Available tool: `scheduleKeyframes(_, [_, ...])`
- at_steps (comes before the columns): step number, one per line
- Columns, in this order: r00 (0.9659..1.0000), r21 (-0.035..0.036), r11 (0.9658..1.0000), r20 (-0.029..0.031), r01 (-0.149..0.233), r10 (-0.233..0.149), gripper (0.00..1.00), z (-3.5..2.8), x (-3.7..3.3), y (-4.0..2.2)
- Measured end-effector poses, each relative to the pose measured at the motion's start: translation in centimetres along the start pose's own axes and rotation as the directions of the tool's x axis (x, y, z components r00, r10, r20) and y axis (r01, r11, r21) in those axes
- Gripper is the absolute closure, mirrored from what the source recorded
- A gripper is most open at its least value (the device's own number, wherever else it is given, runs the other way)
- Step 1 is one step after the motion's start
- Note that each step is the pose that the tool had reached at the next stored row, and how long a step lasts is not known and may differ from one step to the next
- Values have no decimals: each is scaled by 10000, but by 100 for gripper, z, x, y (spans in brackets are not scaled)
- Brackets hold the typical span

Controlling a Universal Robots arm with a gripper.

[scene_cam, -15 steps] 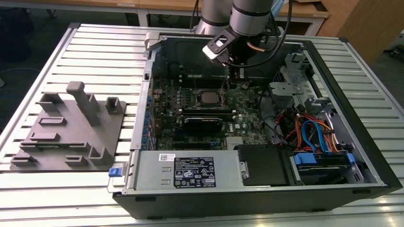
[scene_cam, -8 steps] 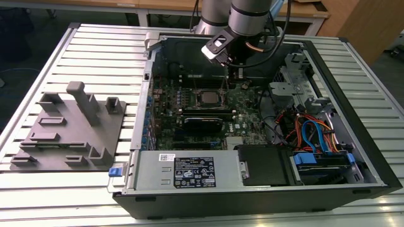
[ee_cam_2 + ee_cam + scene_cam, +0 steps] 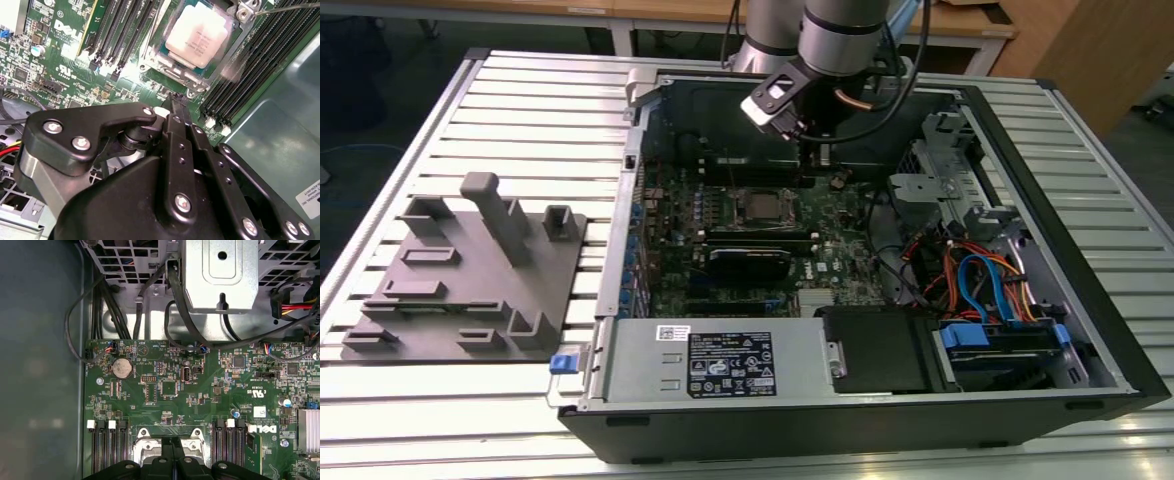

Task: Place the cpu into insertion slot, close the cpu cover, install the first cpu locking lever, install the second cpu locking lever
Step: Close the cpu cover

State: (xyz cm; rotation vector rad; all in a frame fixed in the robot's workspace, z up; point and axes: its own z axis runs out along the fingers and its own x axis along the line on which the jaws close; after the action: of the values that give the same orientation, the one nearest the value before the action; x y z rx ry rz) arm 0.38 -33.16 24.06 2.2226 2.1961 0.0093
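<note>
gripper (image 3: 175, 101): black fingers pressed together, empty, likely a narrow pusher | small silver-grey square cpu (image 3: 197, 34): seated flat in silver-rimmed insertion slot (image 3: 170, 70) of green motherboard (image 3: 200, 390), 8 o'clock from gripper in exterior view

Slatted metal table (image 3: 534, 110), wooden desk (image 3: 670, 12) behind

Even overhead light falls on the desk (image 3: 534, 100) in the exterior view. Its pale slats are bright, with little shadow. The inside of the computer case (image 3: 854, 435) lies in shade, and the motherboard (image 3: 841, 215) looks dim. In the second wrist view the cpu (image 3: 197, 32) is blown out to near white, with a hazy smear beside it and hot glare on the board between it and the gripper (image 3: 175, 102), which looms dark and soft. In the first wrist view the case wall (image 3: 40, 365) is murky, with faint reflections.
</note>
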Motion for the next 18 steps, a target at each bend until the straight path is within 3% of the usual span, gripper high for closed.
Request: scheduleKeyframes(18, [10000,0,10000,0,0,0,89,0,0,-13])
